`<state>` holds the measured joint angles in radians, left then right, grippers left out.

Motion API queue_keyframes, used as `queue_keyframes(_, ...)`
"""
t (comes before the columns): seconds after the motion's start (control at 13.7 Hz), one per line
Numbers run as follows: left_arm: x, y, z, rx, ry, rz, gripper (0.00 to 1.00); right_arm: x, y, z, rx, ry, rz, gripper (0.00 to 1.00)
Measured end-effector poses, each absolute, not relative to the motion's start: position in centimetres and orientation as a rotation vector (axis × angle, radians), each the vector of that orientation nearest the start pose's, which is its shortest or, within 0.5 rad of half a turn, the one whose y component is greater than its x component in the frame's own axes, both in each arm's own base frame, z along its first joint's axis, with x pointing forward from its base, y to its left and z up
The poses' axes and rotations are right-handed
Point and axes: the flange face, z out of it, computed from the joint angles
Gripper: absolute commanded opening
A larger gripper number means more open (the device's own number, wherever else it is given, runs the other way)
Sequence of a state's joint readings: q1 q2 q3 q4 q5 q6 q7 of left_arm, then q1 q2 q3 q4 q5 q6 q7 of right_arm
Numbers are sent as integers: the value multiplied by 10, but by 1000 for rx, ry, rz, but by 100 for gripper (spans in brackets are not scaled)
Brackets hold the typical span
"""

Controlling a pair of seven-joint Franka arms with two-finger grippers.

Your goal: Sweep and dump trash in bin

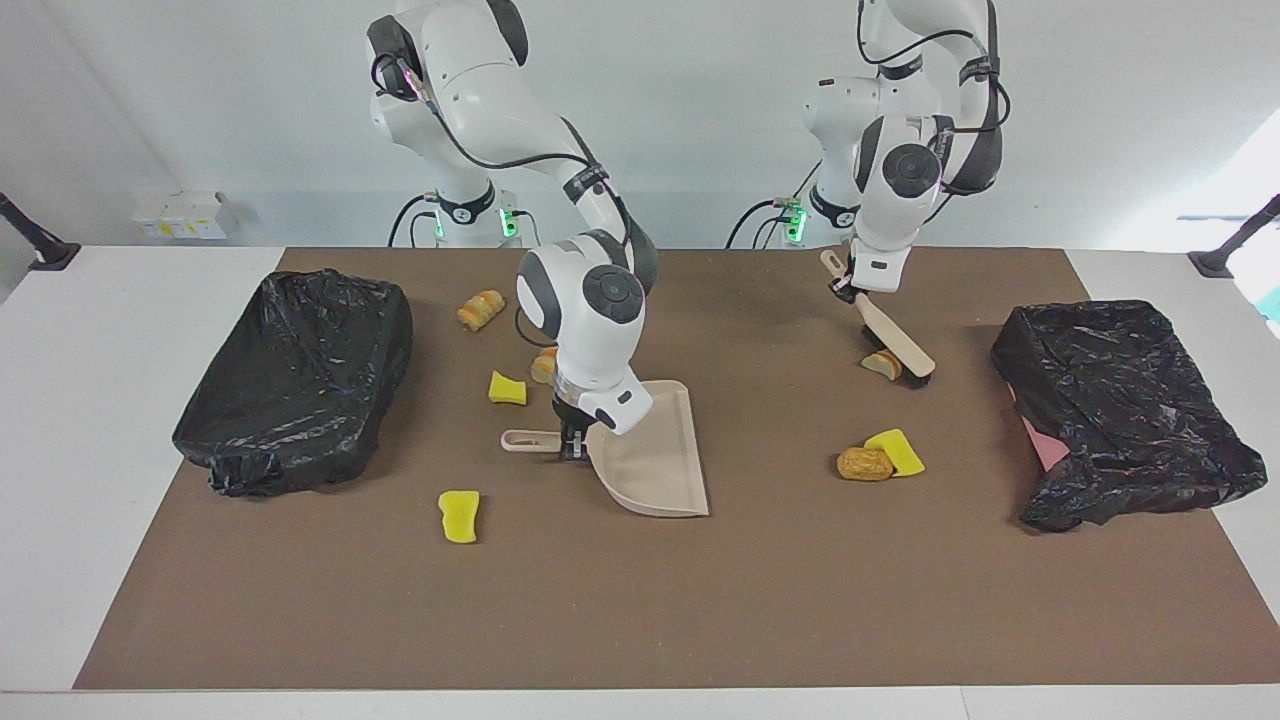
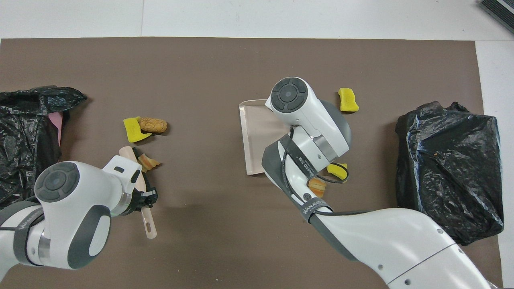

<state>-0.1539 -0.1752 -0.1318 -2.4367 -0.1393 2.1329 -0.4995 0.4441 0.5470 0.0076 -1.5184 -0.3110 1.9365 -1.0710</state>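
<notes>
The left gripper (image 1: 845,291), fingers clamped on the brush (image 1: 893,342), presses bristles against a bread lump (image 1: 881,364). The right gripper (image 1: 572,447) grips the dustpan (image 1: 655,460) handle, pan flat on the surface. Sweep low, steadily, toward the pan mouth.

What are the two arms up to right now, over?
Left gripper shut on brush, bristles at a bread lump. Right gripper shut on dustpan handle. Trash all loose on mat, dustpan empty. Nothing between them.
</notes>
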Motion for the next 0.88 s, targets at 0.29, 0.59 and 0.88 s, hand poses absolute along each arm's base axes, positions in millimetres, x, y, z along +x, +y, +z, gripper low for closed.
queue_keyframes(0.29,444,-170,357,-3233,-304,196,0,627,279,336,1966,2131,-311,0)
queue_keyframes(0.59,469,-192,380,-3257,-245,205,0,627,279,335,1967,2131,-313,0)
queue_keyframes(0.88,491,-187,418,-3272,-251,166,0,627,279,335,1967,2131,-313,0)
